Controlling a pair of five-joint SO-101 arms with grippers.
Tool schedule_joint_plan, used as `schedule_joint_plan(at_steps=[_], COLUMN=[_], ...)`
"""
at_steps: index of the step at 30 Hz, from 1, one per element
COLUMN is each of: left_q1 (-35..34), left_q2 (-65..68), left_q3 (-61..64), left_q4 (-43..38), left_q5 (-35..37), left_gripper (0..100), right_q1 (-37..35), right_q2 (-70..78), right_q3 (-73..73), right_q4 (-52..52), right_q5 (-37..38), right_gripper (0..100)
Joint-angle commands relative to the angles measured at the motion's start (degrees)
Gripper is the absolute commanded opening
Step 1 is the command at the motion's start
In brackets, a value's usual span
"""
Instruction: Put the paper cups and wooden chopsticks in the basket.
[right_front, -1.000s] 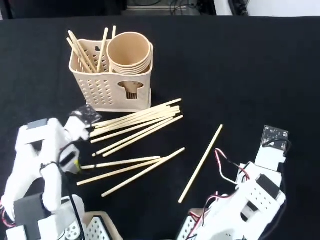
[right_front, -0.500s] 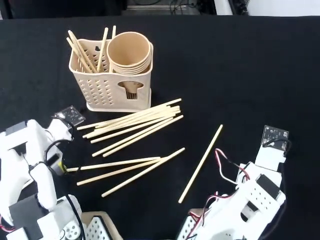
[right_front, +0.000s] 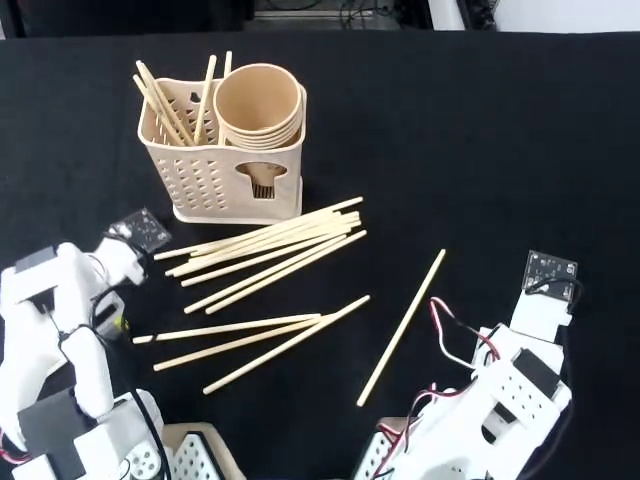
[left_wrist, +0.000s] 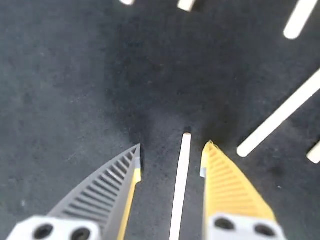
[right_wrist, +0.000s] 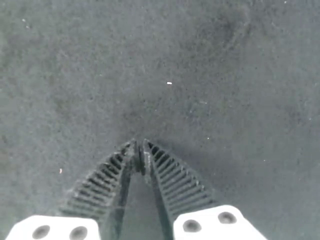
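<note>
The left arm (right_front: 50, 320) crouches low at the bench's (right_front: 480, 150) near left side; the left pincer (left_wrist: 172, 146) is spread partway, with the end of one chopstick (left_wrist: 181, 180) lying between its fingers, seemingly not gripped; the right pincer (right_wrist: 138, 150) is pressed together on nothing, just above bare bench; the basket (right_front: 215, 175) holds stacked paper cups (right_front: 258, 100); loose chopsticks (right_front: 270, 250) lie scattered in front of it.
</note>
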Motion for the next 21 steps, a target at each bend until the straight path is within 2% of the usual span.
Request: schedule_joint_plan(at_steps=[1, 6, 12, 21], left_q1=[0.5, 0.7, 0.6, 0.6], left_q2=[-0.3, -0.3, -0.3, -0.6], left_q3=[2.5, 5.0, 5.6, 7.1], left_q4=[-3.6, -4.3, -4.0, -3.2], left_q5=[-1.1, -1.1, -1.1, -0.7], left_gripper=[20, 19, 7, 9], right_q1=[-0.7, -0.6, -0.6, -0.6], right_q2=[-0.8, -0.8, -0.8, -0.8], right_q3=[-0.3, -0.3, -0.3, -0.3], right_q4=[-0.7, -0.7, -0.7, -0.7], right_q5=[0.2, 0.2, 0.2, 0.2], right_gripper=[1.4, 1.4, 1.4, 1.4])
